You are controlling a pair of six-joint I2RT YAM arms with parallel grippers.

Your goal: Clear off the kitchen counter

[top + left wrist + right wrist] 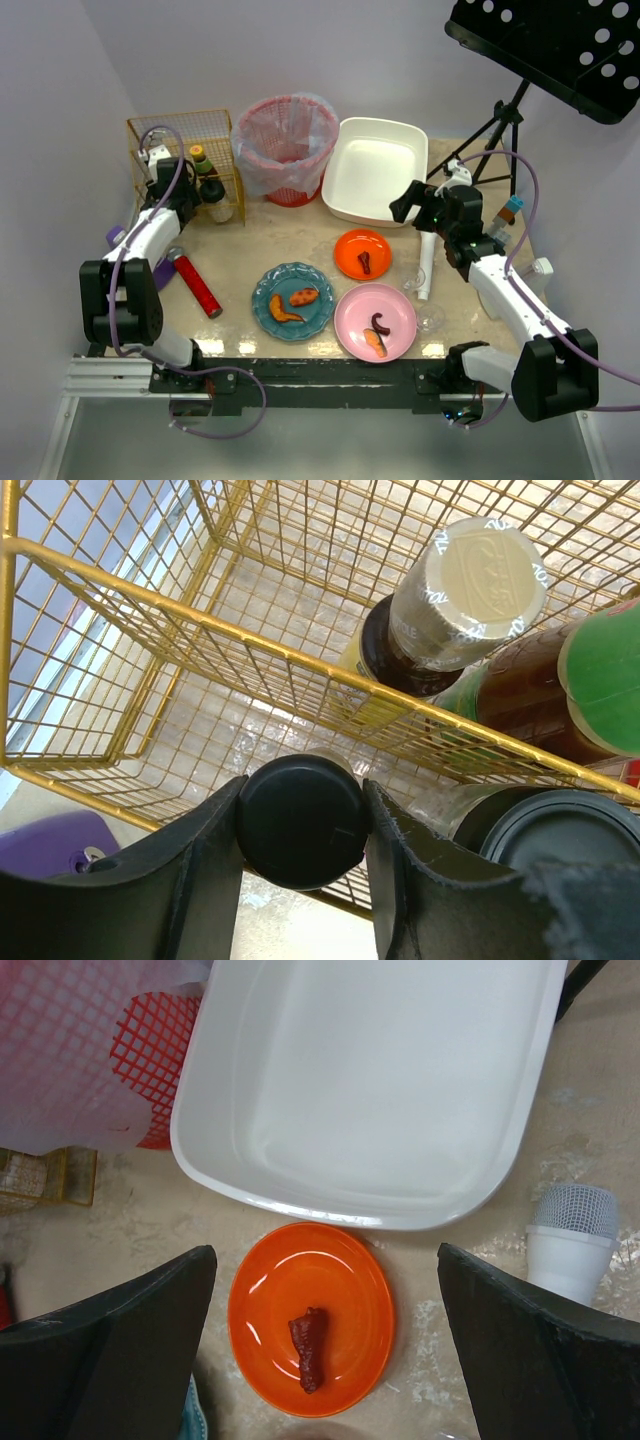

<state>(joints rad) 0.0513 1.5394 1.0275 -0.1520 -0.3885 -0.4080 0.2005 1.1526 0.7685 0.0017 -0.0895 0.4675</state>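
The beige kitchen counter (240,262) holds an orange plate (362,252) with a dark red food piece, a teal plate (293,301) and a pink plate (375,321) with food scraps. My left gripper (192,190) is at the gold wire basket (150,135). In the left wrist view it (303,788) is around a black-capped bottle (300,830) over the basket's near rim (200,620). My right gripper (405,205) is open and empty, above the orange plate (310,1315) and the food piece (308,1348), next to the white tub (300,1205).
Bottles (470,590) stand in the basket's right end. A lined red bin (286,148) stands beside the white tub (340,190). A red cylinder (198,285), a purple item (118,238), a white mesh-topped microphone (570,1245) and clear glassware (430,318) lie on the counter. A tripod (495,135) stands at the back right.
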